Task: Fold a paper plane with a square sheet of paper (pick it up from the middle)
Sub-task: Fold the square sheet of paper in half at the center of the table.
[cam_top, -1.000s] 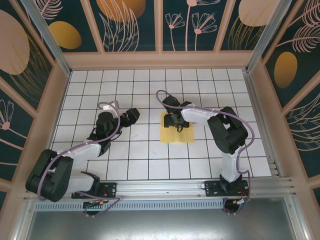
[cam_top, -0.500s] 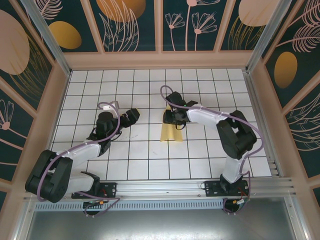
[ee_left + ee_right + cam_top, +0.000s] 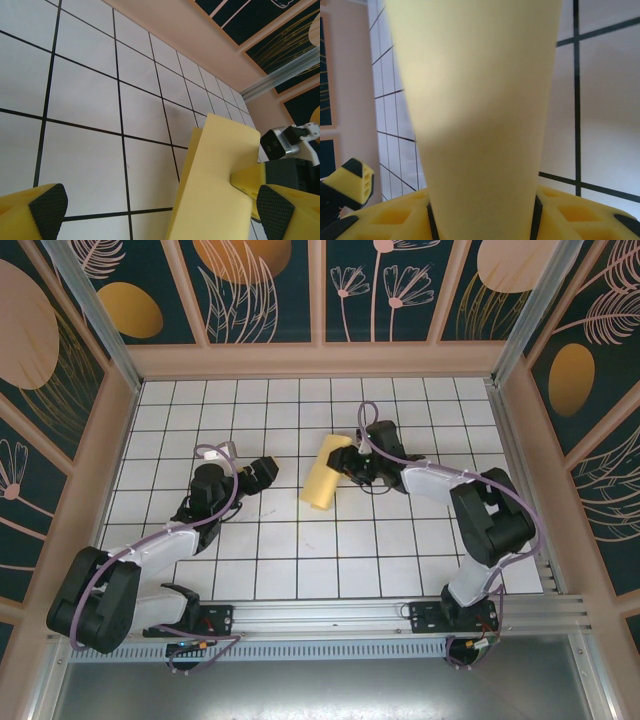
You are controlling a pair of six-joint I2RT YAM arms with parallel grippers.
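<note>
- A second ago the square sheet of paper (image 3: 322,474) lay flat on the table (image 3: 300,560) under my right end effector (image 3: 350,462). Half a second ago it was already bunched narrower by a pinch at its middle.
- Now it has come up off the tiles. It is doubled over into a long curved flap and has been carried toward the left arm's side.
- The right end effector is closed on the sheet. In the right wrist view the paper runs straight out from between its fingers, and in the left wrist view one yellow finger presses against the flap's side.
- I judge the middle pick-up done. That first soft bend could serve as the centre crease, but no sharp fold shows yet.
- My left end effector (image 3: 264,472) has barely moved and its jaws stand wide apart, holding nothing.
- The flap hangs just beside the left end effector on its right. Its near edge crosses between the left pads (image 3: 47,202) in the wrist view, but I see no contact.
- I cannot tell whether the flap's lower end brushes the table.
</note>
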